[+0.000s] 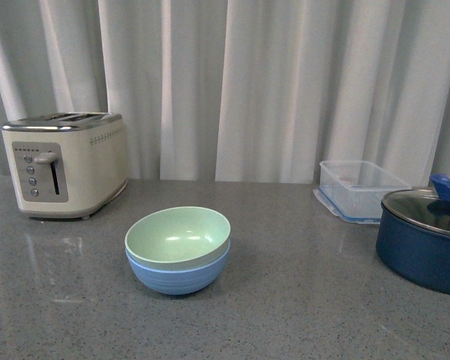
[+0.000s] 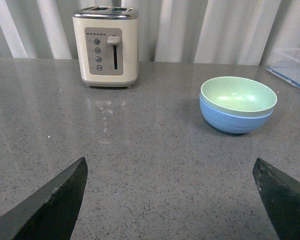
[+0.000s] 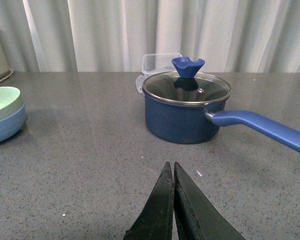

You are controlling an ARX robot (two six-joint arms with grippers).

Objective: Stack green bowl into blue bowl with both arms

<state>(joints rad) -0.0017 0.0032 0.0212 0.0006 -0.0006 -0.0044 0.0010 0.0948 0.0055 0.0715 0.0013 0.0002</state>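
Note:
The pale green bowl (image 1: 178, 235) sits nested inside the light blue bowl (image 1: 178, 274) on the grey counter, near the middle of the front view. Neither arm shows in the front view. In the left wrist view the stacked green bowl (image 2: 237, 94) and blue bowl (image 2: 235, 121) lie well beyond my left gripper (image 2: 170, 167), which is open with bare counter between its fingers. In the right wrist view my right gripper (image 3: 170, 167) is shut on nothing, and the two bowls (image 3: 4, 117) stand far off at the frame's edge.
A cream toaster (image 1: 66, 163) stands at the back left. A clear plastic container (image 1: 360, 188) and a dark navy lidded pot (image 1: 426, 237) are at the right; the pot's long blue handle (image 3: 262, 128) sticks out sideways. White curtains hang behind the counter.

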